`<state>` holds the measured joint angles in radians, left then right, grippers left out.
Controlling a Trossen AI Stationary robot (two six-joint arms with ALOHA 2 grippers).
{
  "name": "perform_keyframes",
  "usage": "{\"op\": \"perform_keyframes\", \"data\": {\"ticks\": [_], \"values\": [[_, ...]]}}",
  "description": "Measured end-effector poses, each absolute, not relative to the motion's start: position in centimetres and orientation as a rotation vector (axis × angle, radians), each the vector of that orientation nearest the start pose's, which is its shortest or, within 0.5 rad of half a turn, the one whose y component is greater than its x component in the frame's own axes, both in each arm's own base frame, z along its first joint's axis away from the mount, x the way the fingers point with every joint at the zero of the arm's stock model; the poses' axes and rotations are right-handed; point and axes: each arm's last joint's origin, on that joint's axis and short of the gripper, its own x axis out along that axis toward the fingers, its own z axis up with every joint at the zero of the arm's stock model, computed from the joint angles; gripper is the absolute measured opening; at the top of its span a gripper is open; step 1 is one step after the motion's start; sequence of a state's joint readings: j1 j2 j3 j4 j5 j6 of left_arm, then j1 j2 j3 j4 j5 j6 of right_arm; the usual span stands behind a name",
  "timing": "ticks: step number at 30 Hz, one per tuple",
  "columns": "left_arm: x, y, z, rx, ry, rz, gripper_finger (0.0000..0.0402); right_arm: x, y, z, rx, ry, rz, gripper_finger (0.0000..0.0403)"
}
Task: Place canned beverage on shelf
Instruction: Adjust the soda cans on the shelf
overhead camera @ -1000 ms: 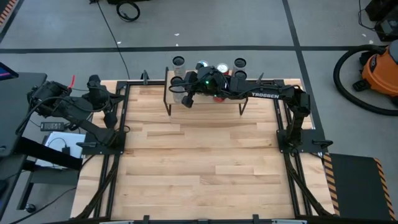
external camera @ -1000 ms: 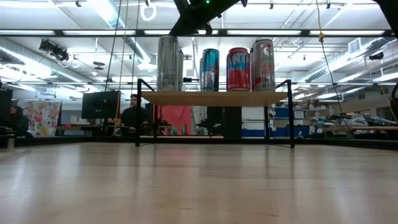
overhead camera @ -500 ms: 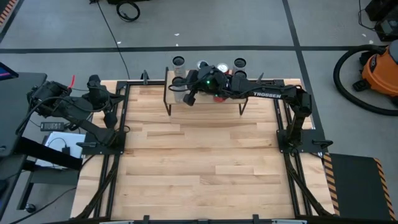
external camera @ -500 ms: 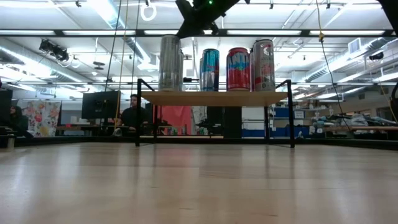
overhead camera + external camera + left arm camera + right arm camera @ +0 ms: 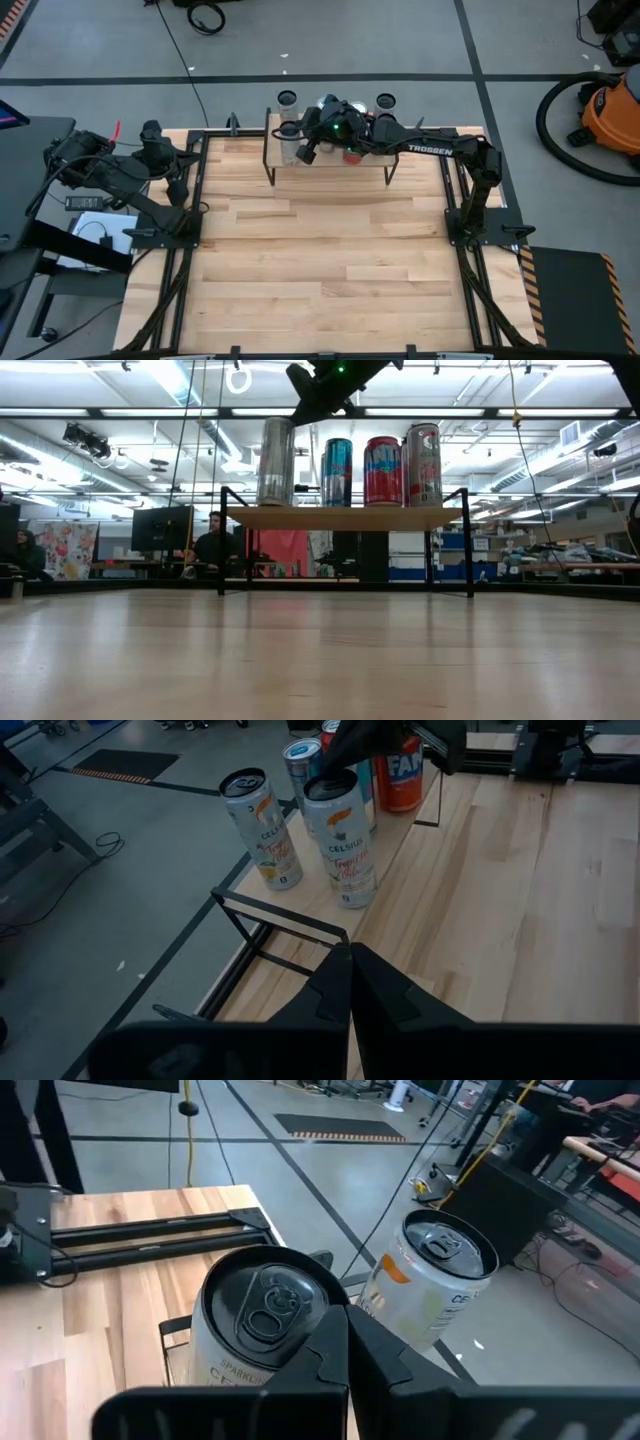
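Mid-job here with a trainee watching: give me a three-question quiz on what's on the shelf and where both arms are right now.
1. True or false: the right gripper is shut above the nearer Celsius can.
2. In the low view, which can sits between the blue can and the grey can on the shelf?
A. red can
B. green can
C. black can
3. Fill in: the left gripper waits at the table's ____ edge.

Key: 1 true; 2 A; 3 left.

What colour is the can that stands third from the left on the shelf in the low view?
Red, with white lettering: the can shows best in the low view.
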<state>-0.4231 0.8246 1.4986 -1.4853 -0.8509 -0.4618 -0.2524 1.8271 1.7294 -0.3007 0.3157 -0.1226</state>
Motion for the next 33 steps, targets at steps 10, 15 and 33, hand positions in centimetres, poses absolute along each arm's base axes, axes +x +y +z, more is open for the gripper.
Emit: {"op": "perform_keyframes", "data": {"ticks": [10, 15, 33], "values": [[5.87, -0.25, 43.42, 0.047, 0.541, 0.538, 0.0007, 41.11, -11.32, 35.80, -0.129, 0.417, -0.480, 0.0003], [5.87, -0.25, 43.42, 0.047, 0.541, 0.538, 0.0007, 41.12, -11.42, 35.86, -0.162, 0.416, -0.514, 0.0003], [5.86, -0.25, 43.42, 0.047, 0.542, 0.538, 0.0007, 41.18, -11.60, 35.97, -0.190, 0.405, -0.527, 0.0008]]}}
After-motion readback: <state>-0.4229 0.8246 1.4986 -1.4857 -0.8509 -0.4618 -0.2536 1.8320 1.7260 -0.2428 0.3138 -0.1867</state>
